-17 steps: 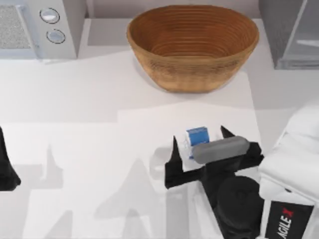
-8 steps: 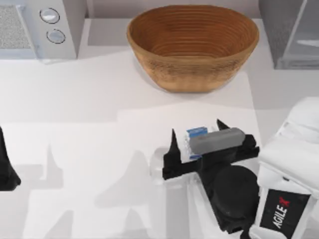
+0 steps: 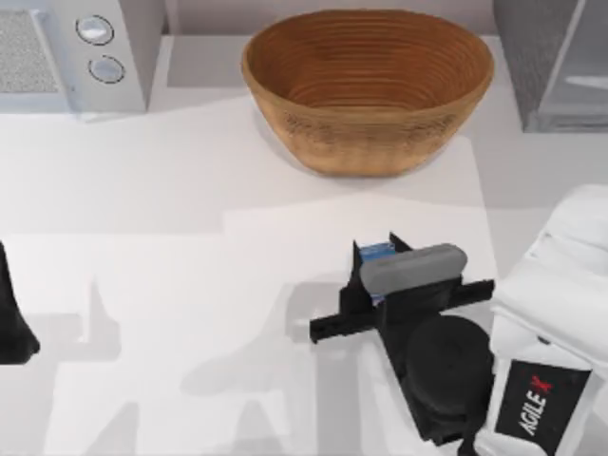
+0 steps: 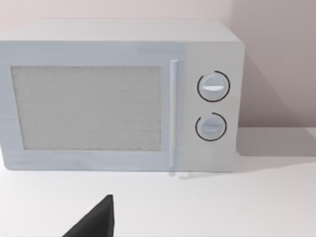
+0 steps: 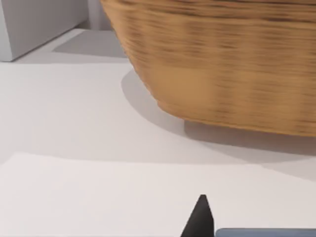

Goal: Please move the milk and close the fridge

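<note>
White table (image 3: 190, 190); right gripper (image 3: 376, 255) clamps milk (image 3: 376, 251)

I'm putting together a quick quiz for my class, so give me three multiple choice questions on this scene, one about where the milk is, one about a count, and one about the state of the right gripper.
1. Where is the milk?
A. inside the woven bowl
B. on the table in front of the bowl, between the right gripper's fingers
C. beside the microwave

2. How many round knobs does the white microwave have?
A. one
B. two
C. four

3. What is the right gripper doing?
A. shut on the milk
B. wide open above the bowl
C. parked at the table's left edge

Answers:
1 B: the top view shows the carton below the bowl, in the gripper.
2 B: two knobs, one above the other.
3 A: both fingers hug the carton's sides.
</note>
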Robot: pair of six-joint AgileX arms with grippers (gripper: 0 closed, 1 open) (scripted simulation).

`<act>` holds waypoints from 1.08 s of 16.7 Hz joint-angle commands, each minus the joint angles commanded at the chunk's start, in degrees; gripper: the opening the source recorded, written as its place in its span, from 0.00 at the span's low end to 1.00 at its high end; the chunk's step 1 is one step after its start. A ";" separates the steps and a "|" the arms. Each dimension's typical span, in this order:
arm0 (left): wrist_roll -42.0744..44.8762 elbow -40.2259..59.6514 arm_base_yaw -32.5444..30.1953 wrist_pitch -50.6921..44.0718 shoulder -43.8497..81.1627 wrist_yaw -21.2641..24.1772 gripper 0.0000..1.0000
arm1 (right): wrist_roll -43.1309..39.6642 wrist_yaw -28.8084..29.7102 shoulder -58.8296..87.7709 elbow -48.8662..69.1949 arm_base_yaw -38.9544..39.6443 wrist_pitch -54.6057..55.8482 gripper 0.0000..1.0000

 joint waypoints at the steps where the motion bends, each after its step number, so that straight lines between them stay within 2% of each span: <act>1: 0.00 0.00 0.00 0.00 0.00 0.00 1.00 | 0.00 0.00 0.00 0.00 0.00 0.00 0.17; 3: 0.00 0.00 0.00 0.00 0.00 0.00 1.00 | 0.00 0.00 0.00 0.00 0.00 0.00 0.02; 4: 0.00 0.00 0.00 0.00 0.00 0.00 1.00 | 0.00 0.00 0.00 0.00 0.00 0.00 0.00; 13: 0.00 0.00 0.00 0.00 0.00 0.00 1.00 | 0.00 0.00 -0.23 -0.17 0.07 -0.23 0.00; 18: 0.00 0.00 0.00 0.00 0.00 0.00 1.00 | -0.03 -0.09 -6.34 -1.31 0.04 -6.07 0.00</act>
